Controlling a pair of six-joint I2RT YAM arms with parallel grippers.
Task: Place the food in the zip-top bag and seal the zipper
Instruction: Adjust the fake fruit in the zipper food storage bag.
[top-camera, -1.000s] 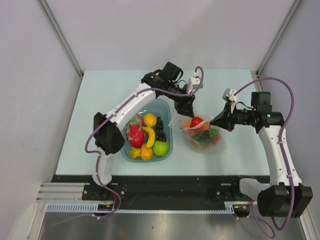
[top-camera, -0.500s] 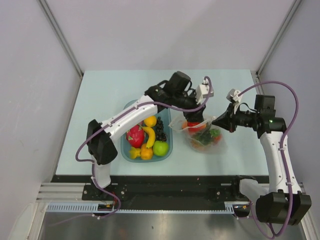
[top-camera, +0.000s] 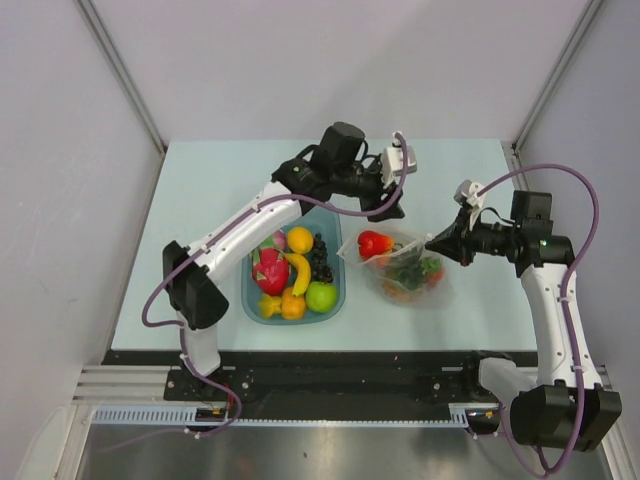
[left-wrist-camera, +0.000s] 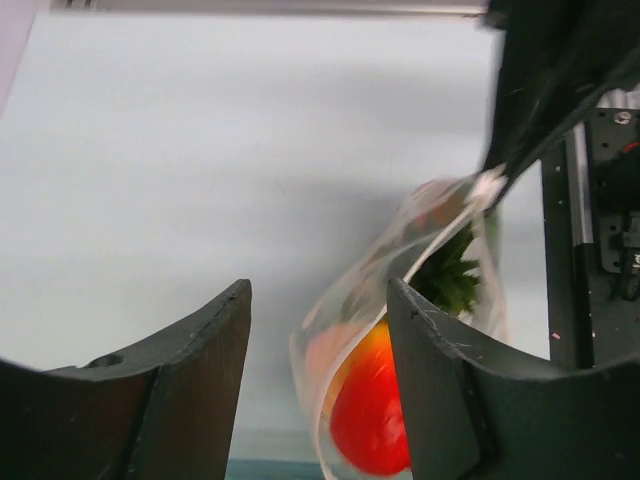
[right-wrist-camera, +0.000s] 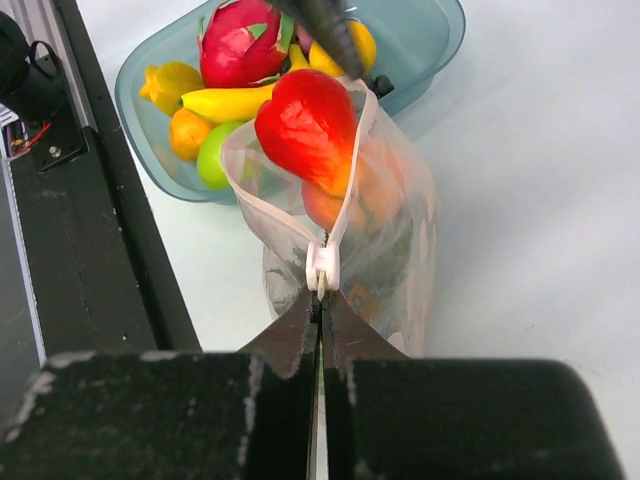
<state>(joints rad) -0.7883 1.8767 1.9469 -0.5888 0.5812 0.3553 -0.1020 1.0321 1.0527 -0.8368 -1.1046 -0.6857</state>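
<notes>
The clear zip-top bag lies right of the tray with its mouth open toward the tray, and several toy foods are inside. A red toy fruit sits in the mouth, seen close in the right wrist view. My right gripper is shut on the bag's mouth edge at the white zipper tab and holds it up. My left gripper is open and empty, just behind and above the mouth. In the left wrist view the bag and red fruit lie below its open fingers.
The translucent blue tray left of the bag holds several toy fruits, among them a pink dragon fruit, a banana and a green apple. The black table rail runs along the near edge.
My left gripper came over the bag's mouth, let the red fruit go into it, then drew back toward the far side. The right gripper kept its hold on the bag.
</notes>
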